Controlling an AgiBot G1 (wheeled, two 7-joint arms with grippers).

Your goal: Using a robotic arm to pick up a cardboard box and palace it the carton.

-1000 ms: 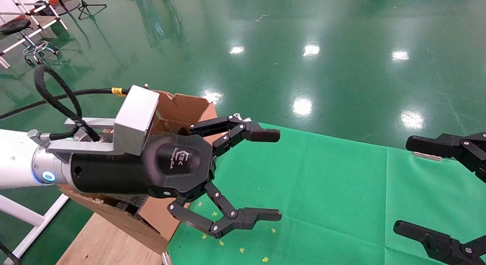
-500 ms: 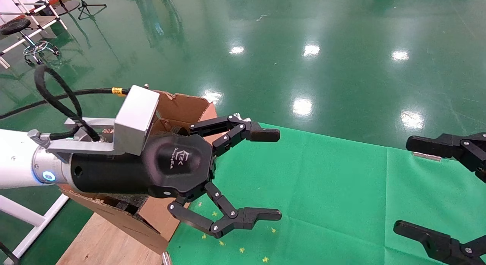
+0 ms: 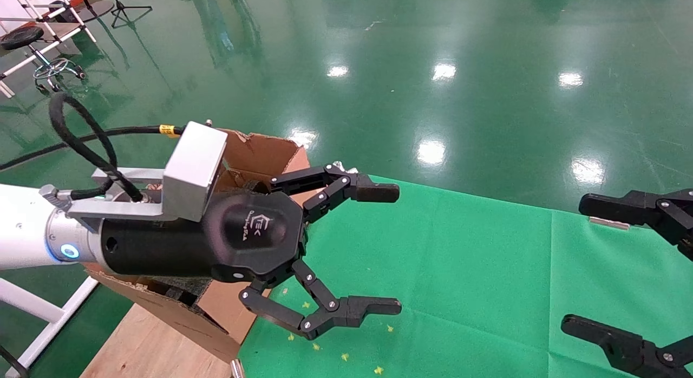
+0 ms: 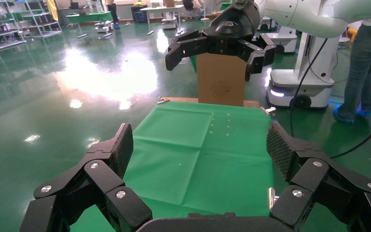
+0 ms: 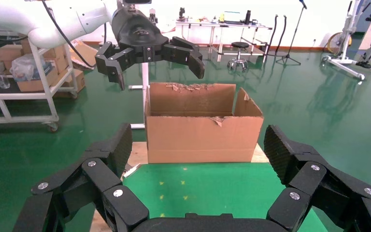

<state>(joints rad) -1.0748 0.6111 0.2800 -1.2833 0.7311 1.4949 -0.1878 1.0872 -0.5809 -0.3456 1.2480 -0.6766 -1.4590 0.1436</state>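
While the white jointed left arm is extended across the head view, its black linkage-finger left gripper is held wide apart above the green cloth, with nothing between the flat matte fingertips. A silver block with smooth machined faces is mounted on the wrist, and a black sheathed cable is looped behind it. Just behind and partly under this gripper the carton is seen: large, brown, corrugated, with a ragged torn upper edge; from the right wrist view its plain front wall and open top are shown, set on a pale wooden board at the cloth's edge. Dark blocks inside it are glimpsed near the arm, though their material cannot be told. The right gripper is noted at the right margin over the cloth, its ribbed pads likewise spread wide and holding nothing. The slim cardboard box can be found in the left wrist view. Small yellow specks are scattered on the wrinkled cloth; the floor is glossy green and reflective
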